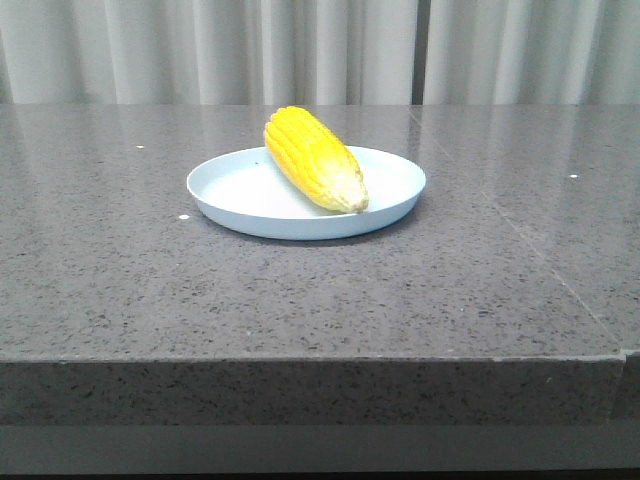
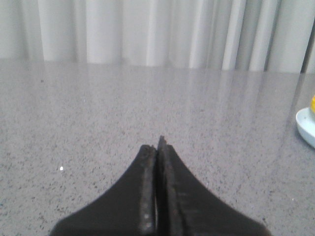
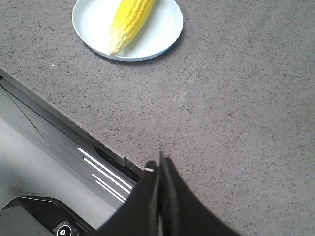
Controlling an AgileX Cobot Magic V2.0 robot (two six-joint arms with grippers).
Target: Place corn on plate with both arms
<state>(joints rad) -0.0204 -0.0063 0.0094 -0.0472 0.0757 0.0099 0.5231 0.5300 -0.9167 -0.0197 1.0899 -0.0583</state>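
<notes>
Both my left pincer (image 2: 158, 147) and right pincer (image 3: 158, 169) are pressed together, empty, well clear of the round pale-blue plate (image 1: 225, 195), where the bright yellow corn cob (image 1: 312, 160) leans on the rim and could roll off if nudged.

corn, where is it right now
In the front view the corn lies on the plate near the middle of the table, its pale tip over the plate's front right rim and its blunt end over the back rim.

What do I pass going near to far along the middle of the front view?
Table's front edge → bare grey tabletop → plate's near rim → corn's pale tip → corn's yellow butt end → bare tabletop → white curtain.
</notes>
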